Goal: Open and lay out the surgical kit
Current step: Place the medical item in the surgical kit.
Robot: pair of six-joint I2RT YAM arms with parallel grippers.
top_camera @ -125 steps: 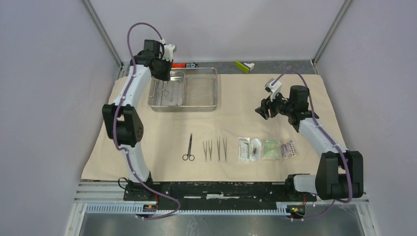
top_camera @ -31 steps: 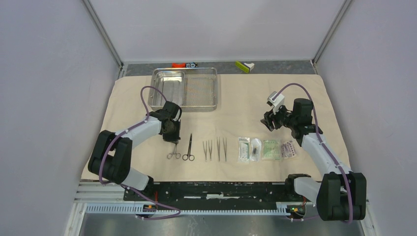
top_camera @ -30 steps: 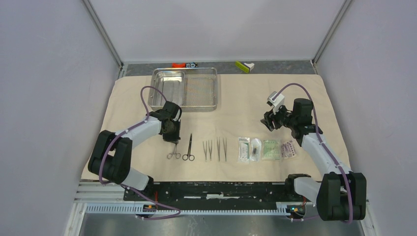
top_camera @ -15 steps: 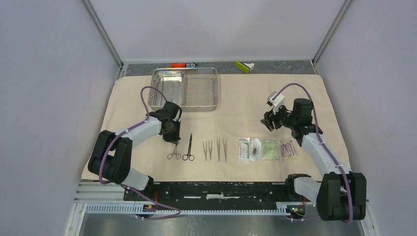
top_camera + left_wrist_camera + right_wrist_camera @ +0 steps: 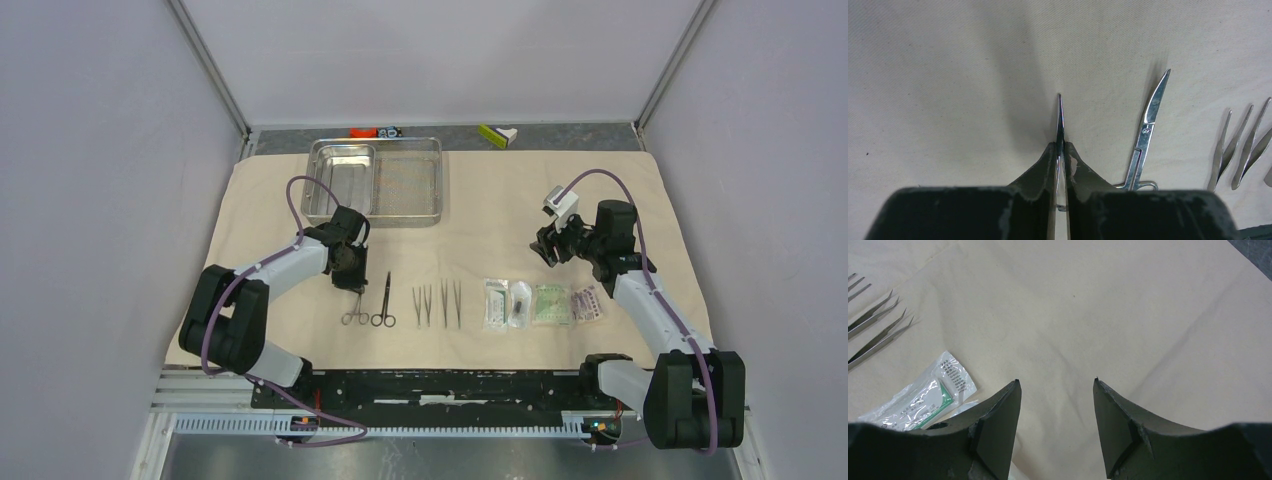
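- On the cloth (image 5: 500, 200), the left gripper's (image 5: 1060, 146) near-closed jaws flank the forceps (image 5: 1059, 115); we cannot tell whether they pinch.
- Right gripper (image 5: 1055, 382) gapes, empty.
- We count one scissors (image 5: 384, 300), four tweezers (image 5: 443, 300), four packets (image 5: 546, 304).

Tray (image 5: 405, 190) behind on cloth (image 5: 500, 200), forceps (image 5: 351, 316) left of scissors (image 5: 383, 303), tweezers (image 5: 437, 303) (then packets (image 5: 540, 303)) rightward.
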